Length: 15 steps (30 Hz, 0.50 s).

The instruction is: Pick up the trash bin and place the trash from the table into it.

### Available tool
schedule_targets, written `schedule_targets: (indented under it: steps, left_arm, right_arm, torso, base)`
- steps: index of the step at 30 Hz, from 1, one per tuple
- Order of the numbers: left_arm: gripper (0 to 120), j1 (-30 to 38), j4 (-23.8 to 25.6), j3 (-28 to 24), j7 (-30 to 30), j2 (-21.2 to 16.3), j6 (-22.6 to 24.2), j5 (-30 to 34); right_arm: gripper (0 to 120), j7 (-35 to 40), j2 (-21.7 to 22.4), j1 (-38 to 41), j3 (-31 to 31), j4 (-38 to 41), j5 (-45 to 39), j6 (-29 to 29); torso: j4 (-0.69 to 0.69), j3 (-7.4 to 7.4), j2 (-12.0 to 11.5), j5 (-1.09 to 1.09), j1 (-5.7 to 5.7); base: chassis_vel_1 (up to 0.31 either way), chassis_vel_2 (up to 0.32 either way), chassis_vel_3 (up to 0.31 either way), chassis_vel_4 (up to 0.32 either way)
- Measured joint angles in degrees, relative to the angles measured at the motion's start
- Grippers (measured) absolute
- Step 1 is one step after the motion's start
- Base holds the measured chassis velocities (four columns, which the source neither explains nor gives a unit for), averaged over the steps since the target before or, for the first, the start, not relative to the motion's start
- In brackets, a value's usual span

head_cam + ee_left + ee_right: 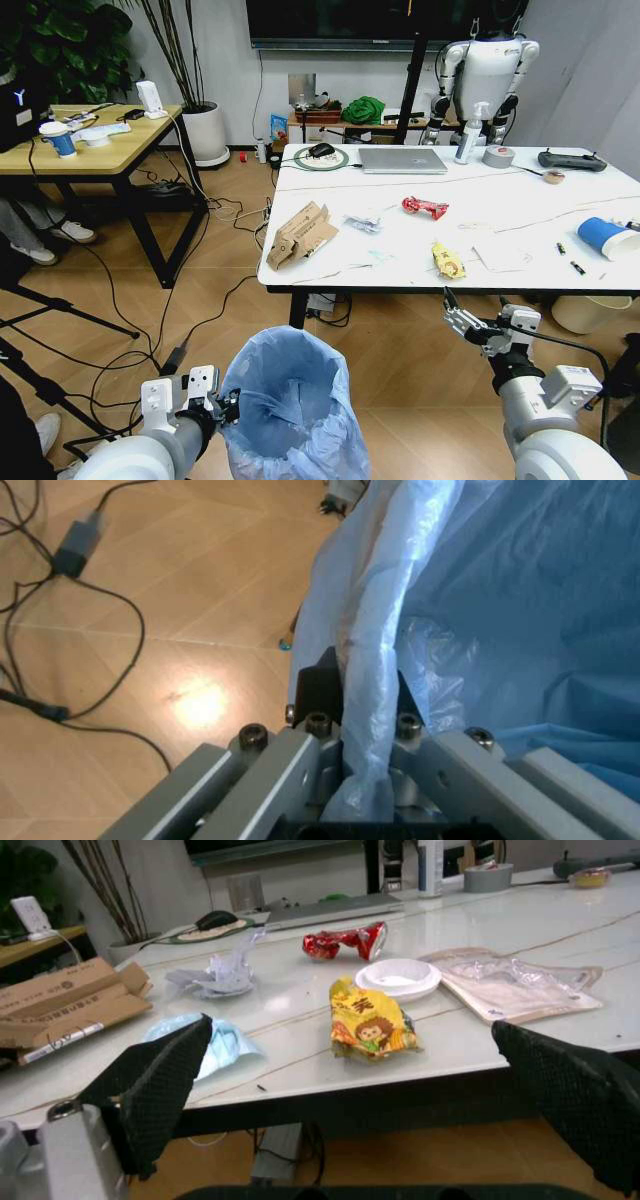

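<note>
The trash bin (290,400), lined with a crinkled light-blue bag, hangs low in front of me, and my left gripper (228,405) is shut on its rim (365,682). On the white marble table (520,205) lies the trash: a torn cardboard box (300,233), crumpled clear plastic (362,222), a crushed red can (425,207), a yellow wrapper (448,261), white paper (500,257) and a blue cup (603,237). My right gripper (460,320) is open just below the table's front edge, in line with the yellow wrapper (372,1027). Its black fingers (160,1087) frame that wrapper.
A silver laptop (402,160), mouse (321,150), tape roll (498,156), spray bottle (467,135) and controller (571,160) sit at the table's far side. A wooden desk (90,140) stands left, with cables (150,330) across the floor. A cream bin (590,312) stands under the table's right end.
</note>
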<state>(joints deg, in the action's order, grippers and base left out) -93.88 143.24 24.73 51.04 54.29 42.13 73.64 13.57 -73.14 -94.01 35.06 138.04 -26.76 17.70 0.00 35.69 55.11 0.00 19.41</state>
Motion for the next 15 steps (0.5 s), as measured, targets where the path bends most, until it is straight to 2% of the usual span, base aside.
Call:
schedule_targets:
  steps: [8, 11, 15]
  left_arm:
    - [0, -1.35, 0.00, 6.10, -1.49, -1.47, 0.00, 4.54]
    - [0, -1.27, 0.00, 6.55, -1.58, -2.65, 0.00, 5.84]
    - [0, 1.06, 0.00, 5.37, -2.21, -5.75, -0.01, 8.01]
  right_arm:
    - [100, 2.04, 9.49, 5.74, -0.08, -0.73, -6.74, 2.49]
    - [100, 3.08, 10.96, 7.58, -0.41, -0.94, -9.09, 3.45]
    - [100, 6.34, 12.63, 9.52, -0.08, -1.14, -12.92, 4.89]
  torso:
    - [0.01, 0.02, 0.07, 0.00, 0.06]
    - [0.04, -0.02, 0.00, 0.00, 0.04]
    - [-0.03, -0.10, -0.13, -0.01, -0.02]
  base:
    - [0.000, 0.000, 0.000, 0.000]
    - [0.000, 0.000, 0.000, 0.000]
    - [0.000, 0.000, 0.000, 0.000]
